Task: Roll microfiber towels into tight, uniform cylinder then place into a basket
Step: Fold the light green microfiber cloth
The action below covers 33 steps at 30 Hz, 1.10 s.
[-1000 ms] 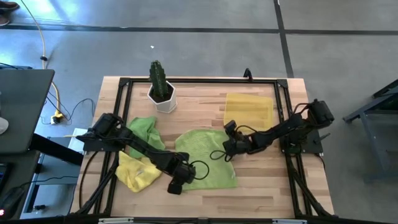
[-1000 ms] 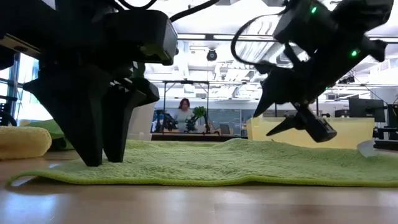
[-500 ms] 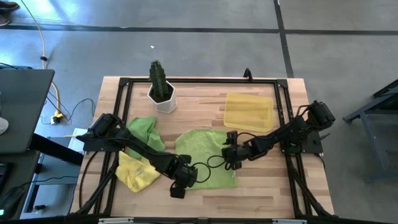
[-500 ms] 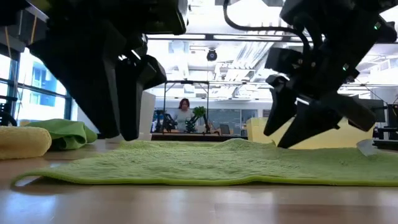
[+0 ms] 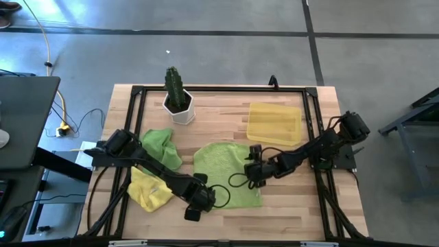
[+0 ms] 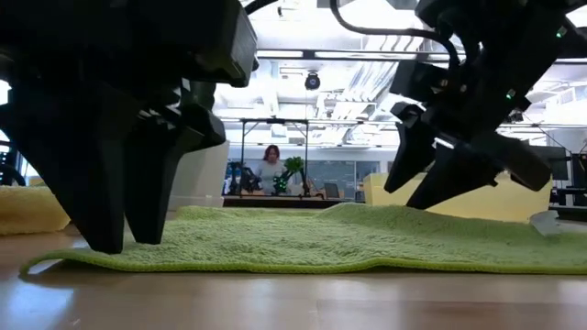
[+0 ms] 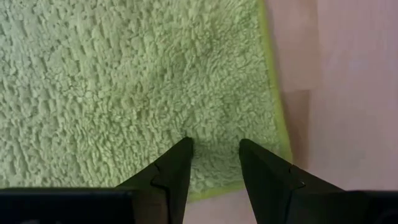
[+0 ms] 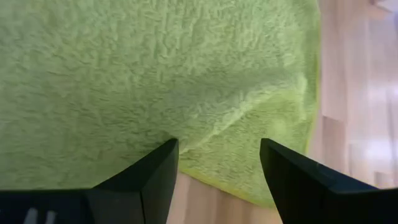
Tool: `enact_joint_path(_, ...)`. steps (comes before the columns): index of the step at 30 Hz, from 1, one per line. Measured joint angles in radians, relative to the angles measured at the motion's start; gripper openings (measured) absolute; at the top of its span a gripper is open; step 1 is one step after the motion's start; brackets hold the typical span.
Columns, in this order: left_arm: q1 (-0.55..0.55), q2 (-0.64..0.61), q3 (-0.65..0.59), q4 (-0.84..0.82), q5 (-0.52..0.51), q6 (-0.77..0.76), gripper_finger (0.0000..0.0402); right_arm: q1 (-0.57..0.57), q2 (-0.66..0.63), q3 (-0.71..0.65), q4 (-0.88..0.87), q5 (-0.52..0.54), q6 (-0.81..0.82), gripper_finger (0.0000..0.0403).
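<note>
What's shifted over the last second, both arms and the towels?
The left gripper slid toward the flat green towel's near corner and came down to its edge, jaws open, nothing held. The right gripper dropped from the far right corner down the right edge, also open. That towel, the crumpled green towel, yellow towel and basket stayed put.

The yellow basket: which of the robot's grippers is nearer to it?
Right. The right gripper is at the flat green towel's edge, just in front of the basket. The left gripper is at the towel's front-left corner, farther away.
</note>
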Motion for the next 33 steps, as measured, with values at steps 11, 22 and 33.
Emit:
enact_joint_path(11, -0.025, -0.001, 0.0, -0.067, 0.05, 0.002, 0.0131, -0.097, 0.0, 0.0, 0.018, -0.007, -0.025, 0.022)
enact_joint_path(22, -0.027, -0.003, 0.001, -0.142, 0.063, 0.046, 0.0131, -0.178, 0.0, 0.0, -0.008, -0.137, -0.109, 0.022)
enact_joint_path(33, -0.035, -0.003, 0.001, -0.141, 0.057, 0.046, 0.0131, -0.273, -0.006, -0.001, -0.022, 0.033, -0.259, 0.022)
